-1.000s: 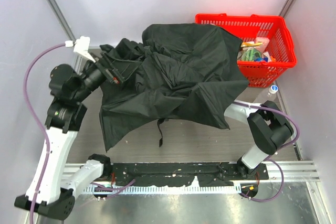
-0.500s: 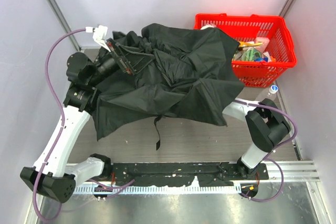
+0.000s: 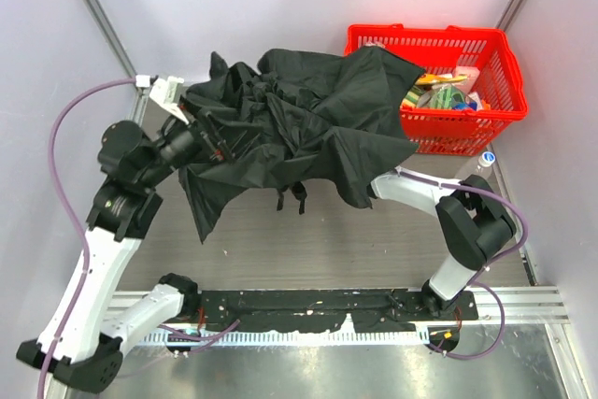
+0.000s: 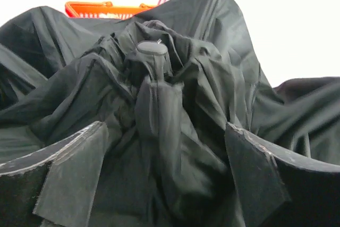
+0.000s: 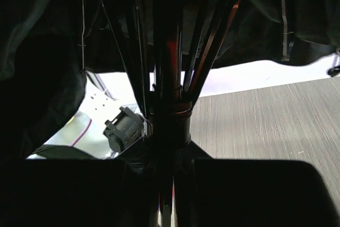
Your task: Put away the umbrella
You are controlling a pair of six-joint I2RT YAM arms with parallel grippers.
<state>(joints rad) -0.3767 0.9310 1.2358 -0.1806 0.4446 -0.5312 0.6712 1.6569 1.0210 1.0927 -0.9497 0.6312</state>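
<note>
One umbrella [image 3: 318, 123], centre. One red basket [image 3: 462, 133], 2 o'clock. Two robot arms: left arm [image 3: 117, 217] 8 o'clock, right arm [image 3: 476, 231] 4 o'clock.

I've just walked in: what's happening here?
Two robot arms are handling a half-collapsed black fabric umbrella. The right gripper, hidden beneath the canopy, is clamped on its shaft. The left gripper stands open around the bunched fabric near the tip. A red plastic basket sits behind.

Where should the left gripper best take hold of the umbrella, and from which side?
Probably the bunched fabric just below the umbrella's round top cap, approached from the left: there it narrows into a column sitting between the left gripper's spread fingers.
</note>
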